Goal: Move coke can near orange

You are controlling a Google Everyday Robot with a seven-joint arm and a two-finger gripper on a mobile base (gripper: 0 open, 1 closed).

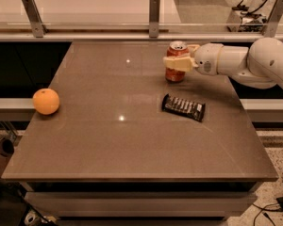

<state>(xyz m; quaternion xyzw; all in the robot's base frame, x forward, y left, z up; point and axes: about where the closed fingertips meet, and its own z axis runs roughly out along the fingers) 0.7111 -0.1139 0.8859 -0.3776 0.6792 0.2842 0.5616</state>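
The red coke can [175, 69] with a silver top stands upright on the brown table [108, 145], right of centre toward the back. My gripper [178, 61] reaches in from the right on a white arm; its pale fingers [177, 63] are shut around the can's middle. The orange [46, 101] sits at the table's left edge, far from the can.
A flat dark candy bar wrapper [183, 107] lies just in front of the can. A rail with metal posts [154, 17] runs along the table's back. My white arm [254, 62] hangs over the table's right rear corner.
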